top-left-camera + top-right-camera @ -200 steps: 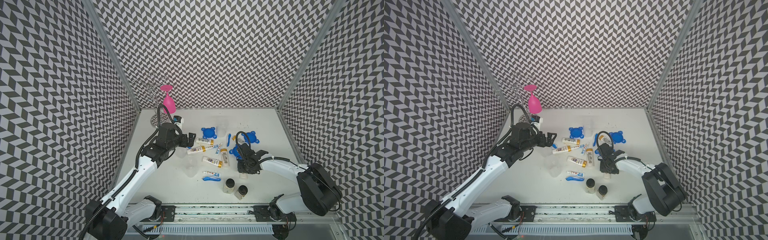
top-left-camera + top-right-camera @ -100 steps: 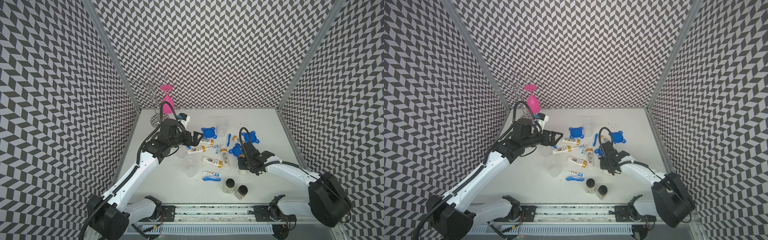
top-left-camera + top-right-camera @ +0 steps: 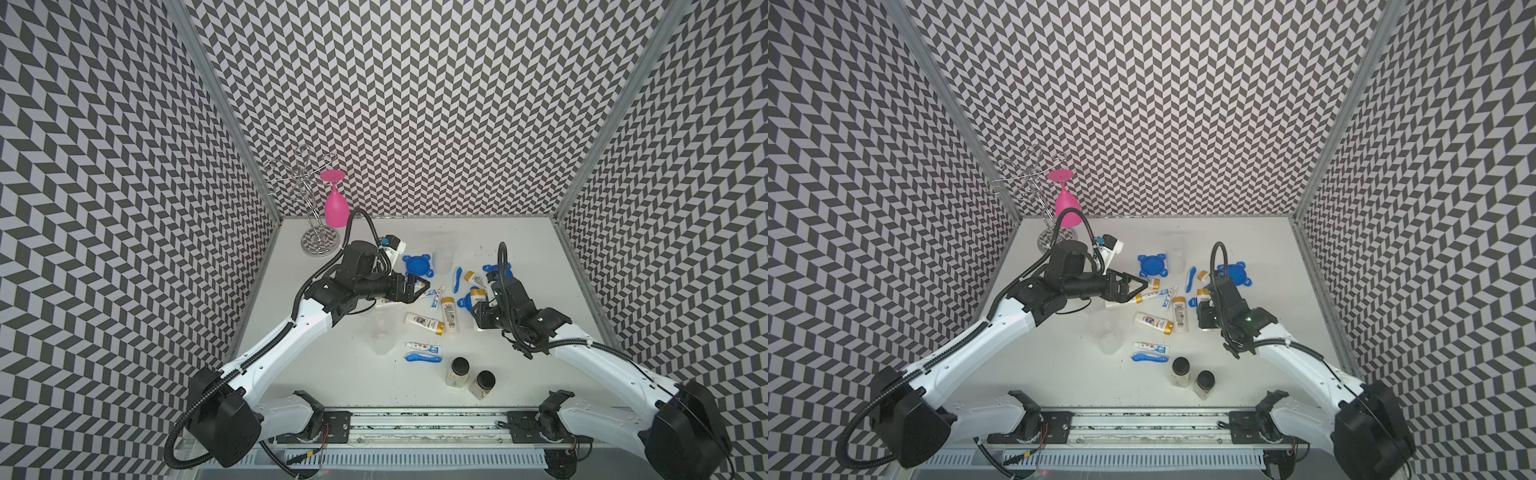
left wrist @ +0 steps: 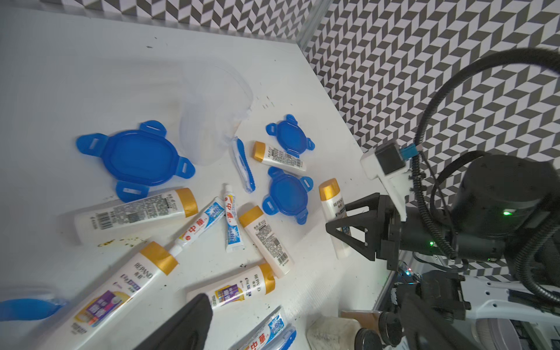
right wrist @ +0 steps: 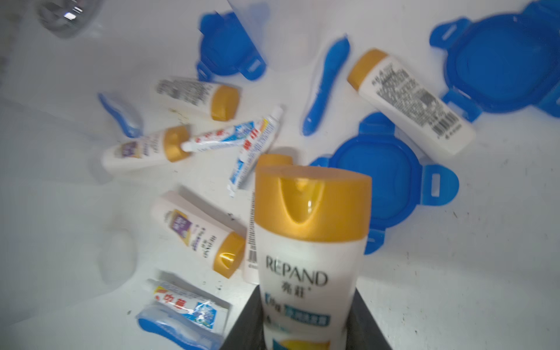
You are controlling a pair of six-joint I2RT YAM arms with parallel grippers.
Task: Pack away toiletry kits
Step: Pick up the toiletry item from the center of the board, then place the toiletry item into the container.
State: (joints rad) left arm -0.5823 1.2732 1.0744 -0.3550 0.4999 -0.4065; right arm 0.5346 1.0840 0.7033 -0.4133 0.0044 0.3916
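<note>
Plainly, "REPAND" on gold-capped bottle [image 5: 309,266]

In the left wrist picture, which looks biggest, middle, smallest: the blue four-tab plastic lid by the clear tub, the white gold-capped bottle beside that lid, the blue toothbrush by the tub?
1. Blue four-tab plastic lid, largest.
2. White gold-capped bottle.
3. Blue toothbrush, smallest.
The toothbrush lies farther away, so real sizes are unsure.
</note>
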